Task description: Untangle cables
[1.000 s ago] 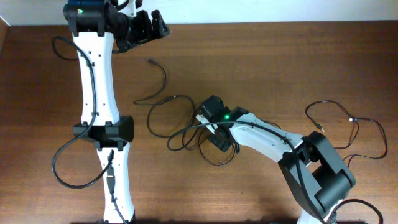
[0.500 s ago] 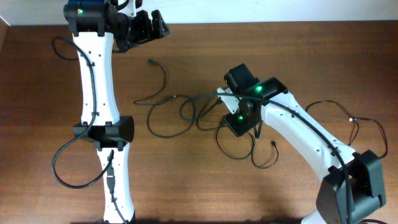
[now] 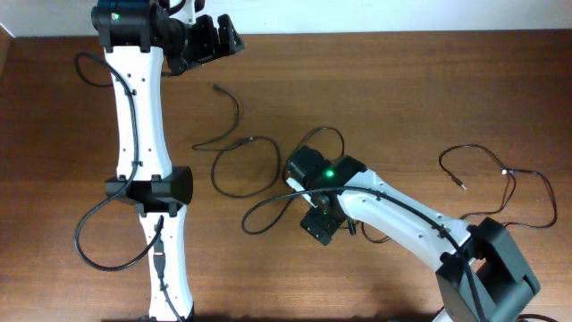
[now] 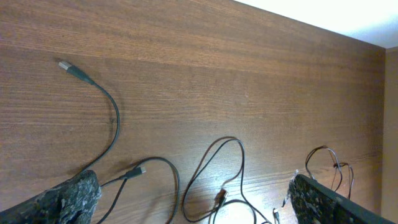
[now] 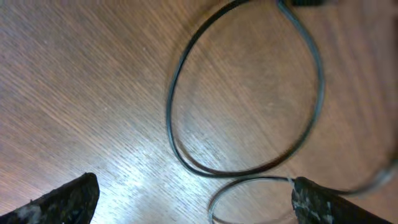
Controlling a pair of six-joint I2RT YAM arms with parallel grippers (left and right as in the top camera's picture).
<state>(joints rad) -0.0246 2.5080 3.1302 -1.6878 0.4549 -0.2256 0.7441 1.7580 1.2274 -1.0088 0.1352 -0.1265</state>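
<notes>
Several thin black cables lie loose on the wooden table (image 3: 402, 80). One with a plug end (image 3: 217, 88) curves down the left middle. A loop (image 3: 215, 172) lies beside it, and thinner wires (image 3: 505, 171) sprawl at the right. My right gripper (image 3: 320, 224) hovers low over the middle strands, open. In its wrist view (image 5: 199, 208) a cable ring (image 5: 249, 93) lies ahead and a thin arc runs between the fingers, touching the right fingertip (image 5: 323, 202). My left gripper (image 3: 223, 36) is open and raised at the table's far edge, and from its wrist view (image 4: 196, 208) the cables (image 4: 214, 168) show far below.
The left arm's white links (image 3: 143, 134) stretch along the left side of the table. The right arm (image 3: 411, 219) reaches in diagonally from the front right corner. A pale wall strip (image 3: 357, 13) borders the far edge.
My right gripper went from shut to open. The right arm swung a little to the right, then came back. The middle cables shifted and now lie slack.
</notes>
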